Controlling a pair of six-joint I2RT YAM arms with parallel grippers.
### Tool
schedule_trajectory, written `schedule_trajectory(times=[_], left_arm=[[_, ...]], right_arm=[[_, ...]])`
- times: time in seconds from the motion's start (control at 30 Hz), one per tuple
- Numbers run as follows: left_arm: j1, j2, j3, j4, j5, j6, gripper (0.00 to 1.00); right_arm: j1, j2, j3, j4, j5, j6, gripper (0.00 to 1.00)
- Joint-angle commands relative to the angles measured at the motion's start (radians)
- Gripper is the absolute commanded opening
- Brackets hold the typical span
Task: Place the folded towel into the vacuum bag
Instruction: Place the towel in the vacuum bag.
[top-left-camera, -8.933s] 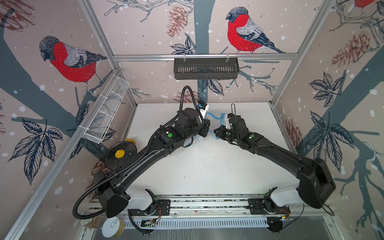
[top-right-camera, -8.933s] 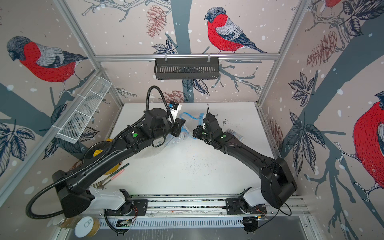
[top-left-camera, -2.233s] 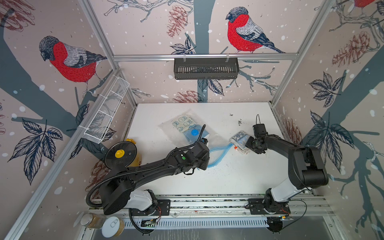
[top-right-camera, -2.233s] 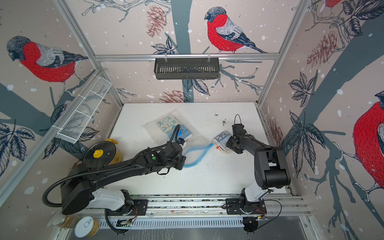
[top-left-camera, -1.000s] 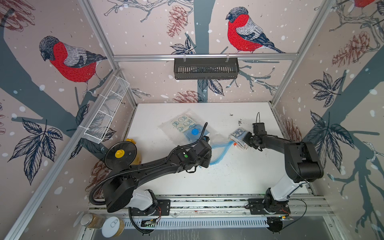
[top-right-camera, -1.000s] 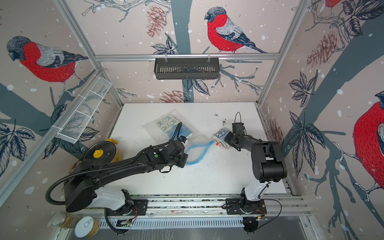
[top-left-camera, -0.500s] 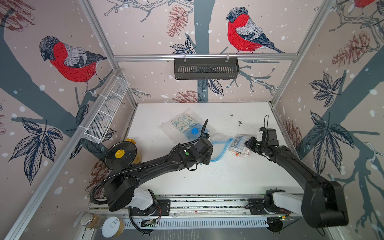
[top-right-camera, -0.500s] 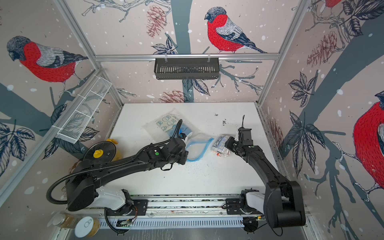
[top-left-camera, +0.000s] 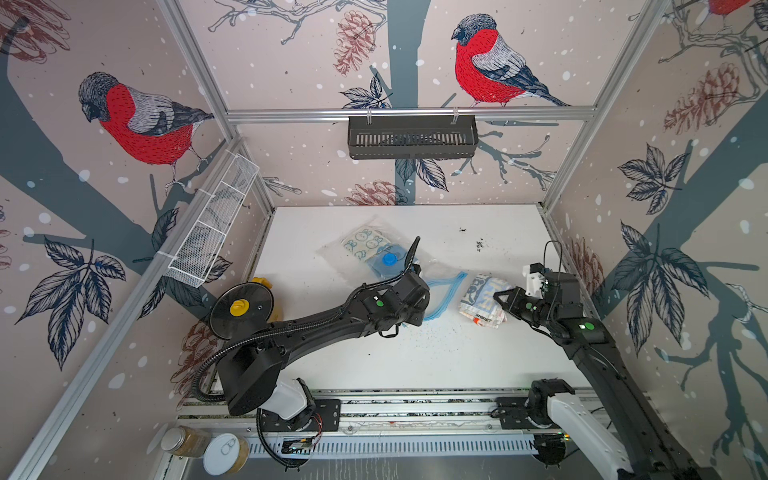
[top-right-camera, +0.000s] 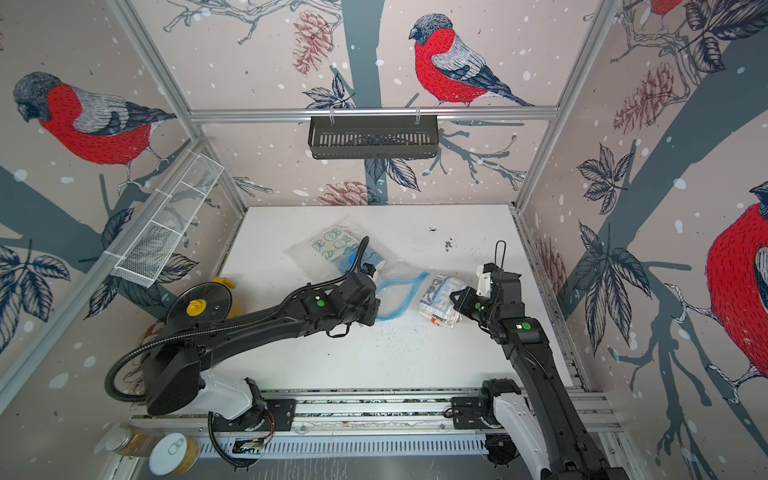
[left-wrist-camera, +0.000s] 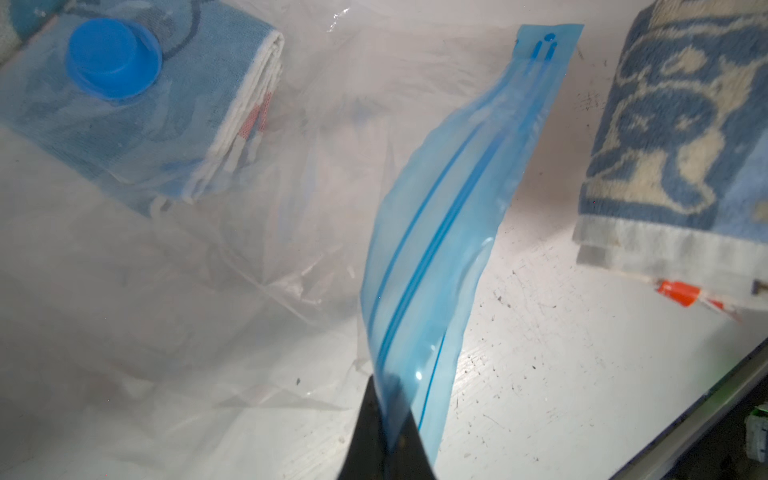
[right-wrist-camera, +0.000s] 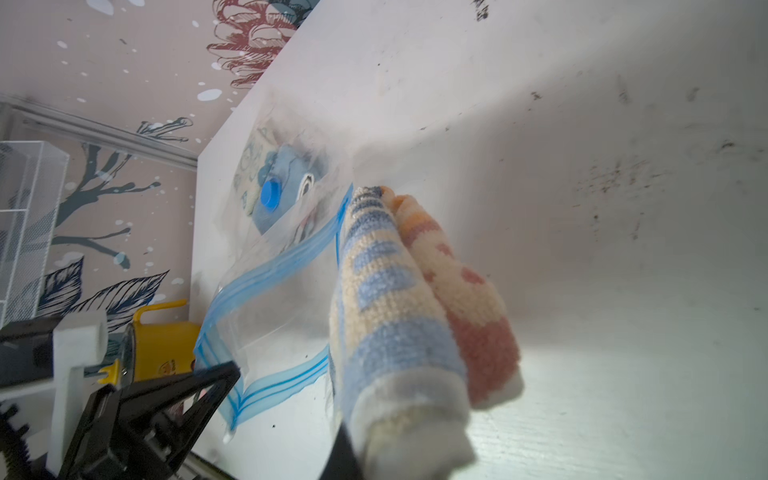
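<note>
Near the middle of the tabletop (top-left-camera: 415, 357) lies the vacuum bag (top-left-camera: 440, 272) (top-right-camera: 397, 275), clear and crumpled. Its closed end points toward the back left corner and its mouth faces the right edge. A blue zip strip (top-left-camera: 446, 293) (top-right-camera: 409, 291) runs along that mouth, and both top views show it bowed into a gaping loop.

The left gripper (left-wrist-camera: 388, 399) is clamped on one lip of the zip strip (left-wrist-camera: 436, 232). The left wrist view shows that lip raised off the tabletop, with a shadow under it. The right wrist view shows the same pinch (right-wrist-camera: 214, 374) at the near end of the strip (right-wrist-camera: 270, 270).

Two towels sit deep inside the bag. One is a pale bunny-print towel (top-left-camera: 365, 245), and the other is a blue towel (left-wrist-camera: 137, 124) right under the round blue valve cap (top-left-camera: 389, 259) (left-wrist-camera: 113, 58) (right-wrist-camera: 271, 194).

The right gripper (top-left-camera: 500, 302) (top-right-camera: 457, 304) is closed tight on the folded towel (top-left-camera: 482, 297) (top-right-camera: 438, 297), a blue-and-cream roll with an orange patch. That towel (right-wrist-camera: 399, 299) is outside the bag, just beside the open mouth on the side of the right edge. Its far end reaches the strip's corner. Whether it rests on the tabletop or hangs just above it cannot be told.

A black basket (top-left-camera: 412, 137) hangs on the back rail, and a white wire basket (top-left-camera: 212, 232) hangs on the left wall.
</note>
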Motion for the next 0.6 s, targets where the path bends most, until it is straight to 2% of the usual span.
schedule_trajectory(times=[0.0, 0.13, 0.3, 0.57], left_arm=[[-0.004, 0.014, 0.018, 0.03, 0.0, -0.004, 0.0], [-0.021, 0.037, 0.045, 0.019, -0.021, 0.014, 0.0], [-0.032, 0.068, 0.07, 0.006, -0.02, 0.019, 0.0], [-0.047, 0.081, 0.074, -0.002, -0.002, 0.026, 0.0]], right_arm=[[0.028, -0.025, -0.01, -0.026, -0.141, 0.019, 0.01], [0.115, -0.043, -0.037, 0.045, -0.155, 0.09, 0.01], [0.205, -0.014, -0.12, 0.25, -0.18, 0.217, 0.01], [0.193, 0.134, -0.114, 0.348, -0.184, 0.211, 0.01]])
